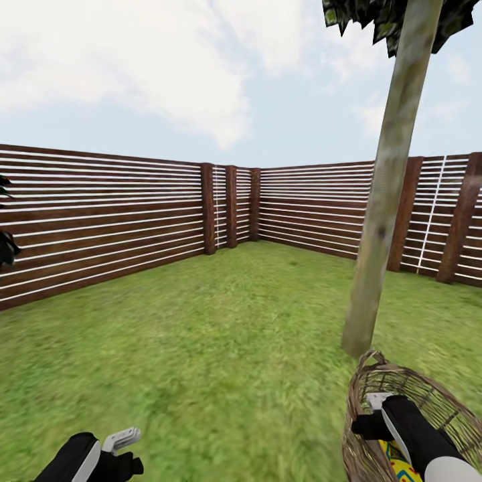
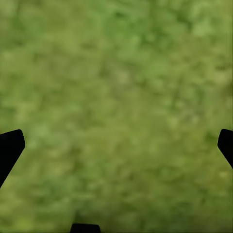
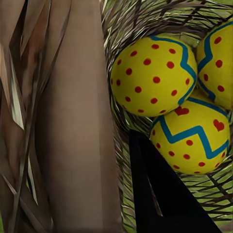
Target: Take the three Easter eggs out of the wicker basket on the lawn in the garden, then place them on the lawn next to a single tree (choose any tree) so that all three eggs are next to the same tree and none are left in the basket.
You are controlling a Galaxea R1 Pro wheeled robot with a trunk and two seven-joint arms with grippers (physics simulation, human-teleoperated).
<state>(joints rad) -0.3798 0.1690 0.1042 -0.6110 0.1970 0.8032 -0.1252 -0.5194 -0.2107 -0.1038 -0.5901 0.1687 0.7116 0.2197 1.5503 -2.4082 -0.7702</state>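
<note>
All three Easter eggs (image 3: 154,74) are in the wicker basket (image 1: 428,395); the right wrist view shows them packed together against its weave, touching one another. Judge the task as not yet begun in effect: no egg lies on the lawn (image 1: 221,348), so all three transfers remain.

The basket sits at the lower right of the head view, just beside the foot of the tree (image 1: 381,221), whose pale trunk rises right behind it. Note that the placement zone is therefore close at hand; you need only a short carry from the rim to the grass by the trunk.

Your right gripper (image 1: 378,408) is reaching inside the basket rim. One dark finger (image 3: 160,194) lies right beside the lowest egg, the one with red hearts; the other finger cannot be made out, so you cannot tell whether the jaws are apart or closed, and no egg is visibly clamped.

Your left gripper (image 1: 117,448) hangs low over bare grass, well apart from the basket. Its fingertips (image 2: 9,148) stand wide apart with nothing between them.
</note>
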